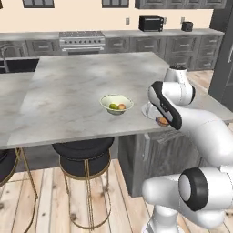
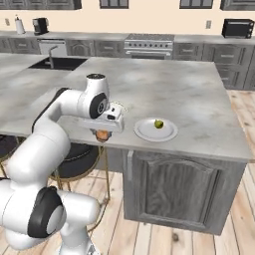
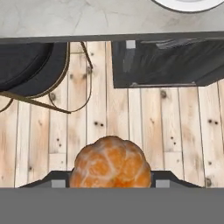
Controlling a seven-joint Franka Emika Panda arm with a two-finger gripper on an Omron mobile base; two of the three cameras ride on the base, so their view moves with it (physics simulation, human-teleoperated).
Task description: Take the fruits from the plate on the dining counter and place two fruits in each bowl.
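Note:
My gripper (image 2: 103, 132) is shut on an orange-red round fruit (image 3: 110, 162), held just past the front edge of the dining counter (image 1: 82, 91), above the wooden floor. The same fruit (image 1: 162, 120) shows below my wrist, left of the plate as the right base view has it. The flat white plate (image 2: 149, 133) lies near that edge and carries one yellow-green fruit (image 2: 159, 123). A cream-green bowl (image 1: 116, 99) stands to the plate's left with a green fruit (image 1: 113, 106) and an orange fruit (image 1: 122, 107) inside. The second bowl is out of view.
Two black round stools (image 1: 82, 152) with thin gold legs stand under the counter overhang, below the bowl. The dark cabinet front (image 2: 174, 184) drops below the plate. A sink (image 2: 52, 63) is set in the far left counter.

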